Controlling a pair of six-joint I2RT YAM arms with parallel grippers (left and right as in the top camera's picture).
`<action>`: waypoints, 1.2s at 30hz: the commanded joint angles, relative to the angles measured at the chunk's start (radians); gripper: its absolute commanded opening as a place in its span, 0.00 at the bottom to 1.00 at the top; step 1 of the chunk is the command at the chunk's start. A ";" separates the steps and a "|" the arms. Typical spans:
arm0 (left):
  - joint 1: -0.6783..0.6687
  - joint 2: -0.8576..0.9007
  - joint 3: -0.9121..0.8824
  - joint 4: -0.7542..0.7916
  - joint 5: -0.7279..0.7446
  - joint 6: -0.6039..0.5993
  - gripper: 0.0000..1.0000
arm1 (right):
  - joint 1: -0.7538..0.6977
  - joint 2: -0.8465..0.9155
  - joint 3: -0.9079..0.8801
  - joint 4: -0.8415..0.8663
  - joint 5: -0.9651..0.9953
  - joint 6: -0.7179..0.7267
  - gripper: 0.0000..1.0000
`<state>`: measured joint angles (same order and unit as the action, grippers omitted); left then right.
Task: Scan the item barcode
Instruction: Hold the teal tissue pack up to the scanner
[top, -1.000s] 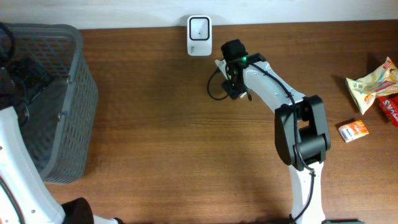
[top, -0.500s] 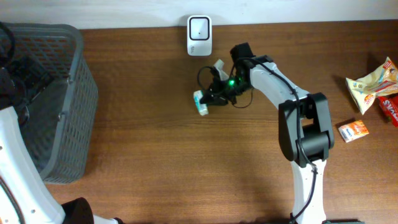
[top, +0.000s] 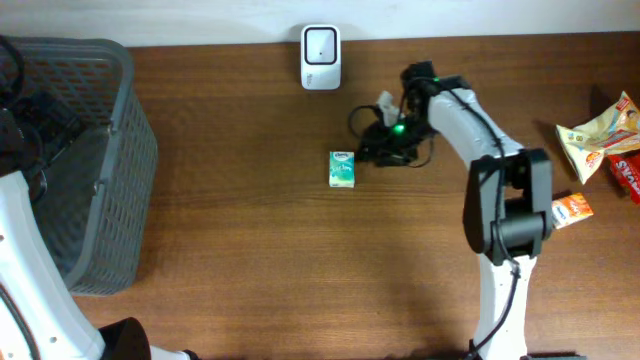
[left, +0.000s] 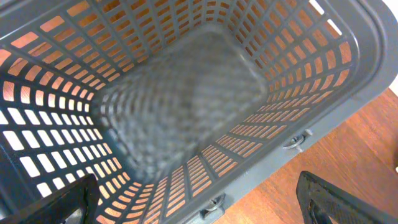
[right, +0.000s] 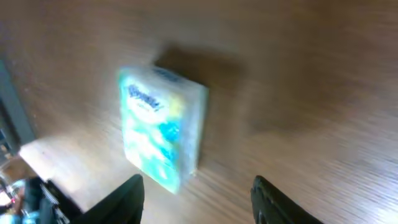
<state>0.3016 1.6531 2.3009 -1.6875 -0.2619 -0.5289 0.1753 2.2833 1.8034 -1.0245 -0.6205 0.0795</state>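
The right gripper (right: 199, 190) is half open and closing, and the box (right: 161, 134) is lying loose beside it; the left gripper (left: 196, 190) is hanging open over the basket (left: 298, 74).

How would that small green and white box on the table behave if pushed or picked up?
The small green and white box lies flat, so it would likely slide, not roll or tip. Its crisp edges suggest stiff, probably light card.

- A small green-and-white box (top: 342, 168) lies flat on the wooden table (top: 250, 250), a little below the white scanner (top: 321, 44).
- The right gripper (top: 370, 152) hangs just right of the box.
- A grey basket (top: 130, 160) stands far left.
- Snack packets (top: 592, 135) lie far right.
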 joint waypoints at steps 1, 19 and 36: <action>0.005 -0.002 0.003 0.000 -0.004 -0.009 0.99 | 0.041 -0.004 0.001 0.054 -0.016 -0.018 0.55; 0.005 -0.002 0.003 0.000 -0.005 -0.009 0.99 | 0.009 0.001 -0.064 0.180 -0.862 -0.158 0.04; 0.005 -0.002 0.003 0.000 -0.005 -0.009 0.99 | 0.211 0.065 0.242 0.874 0.938 -0.607 0.04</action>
<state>0.3016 1.6531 2.3009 -1.6882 -0.2623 -0.5289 0.3801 2.3054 2.0361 -0.1844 0.2657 -0.3313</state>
